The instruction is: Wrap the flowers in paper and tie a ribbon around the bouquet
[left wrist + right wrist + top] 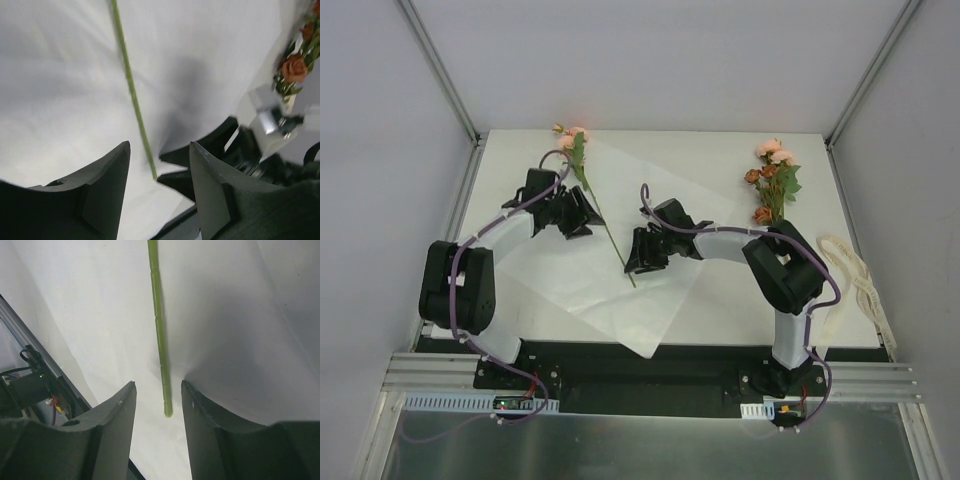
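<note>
ok so: paper (570,290) spread flat on surface (690,150), sitting corner-on. single flower (572,140) lying across it. stem (159,325) cut end sits right in gap between right fingers (638,258). tips apart, paper showing either side of stem, gripping nothing. left fingers (584,218) further up same stem, also spread open, stem running out ahead of gap, nothing pinched. other flowers (772,180) off paper, well apart from right fingers, back on wrist side. ribbon (860,280) looped loosely on surface, well apart from both sets of fingers.
</note>
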Robot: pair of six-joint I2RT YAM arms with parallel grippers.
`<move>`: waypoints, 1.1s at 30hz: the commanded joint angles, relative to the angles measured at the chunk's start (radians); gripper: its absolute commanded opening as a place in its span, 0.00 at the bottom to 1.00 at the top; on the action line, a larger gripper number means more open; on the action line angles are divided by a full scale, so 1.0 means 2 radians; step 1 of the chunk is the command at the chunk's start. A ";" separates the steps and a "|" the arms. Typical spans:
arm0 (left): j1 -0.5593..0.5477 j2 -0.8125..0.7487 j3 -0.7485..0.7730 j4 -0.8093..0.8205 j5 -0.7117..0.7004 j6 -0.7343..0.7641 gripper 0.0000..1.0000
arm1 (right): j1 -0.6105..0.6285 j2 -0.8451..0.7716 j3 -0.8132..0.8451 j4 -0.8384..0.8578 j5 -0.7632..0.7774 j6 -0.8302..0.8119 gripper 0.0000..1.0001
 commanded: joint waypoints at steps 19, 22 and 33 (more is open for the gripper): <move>-0.038 0.301 0.344 -0.113 -0.220 0.093 0.42 | -0.019 -0.037 -0.048 -0.009 0.031 -0.021 0.33; -0.045 0.313 0.353 -0.117 -0.244 0.105 0.35 | -0.018 -0.041 -0.052 -0.009 0.038 -0.023 0.32; -0.059 0.326 0.378 -0.121 -0.252 0.159 0.01 | -0.018 -0.015 -0.055 0.009 0.019 -0.014 0.24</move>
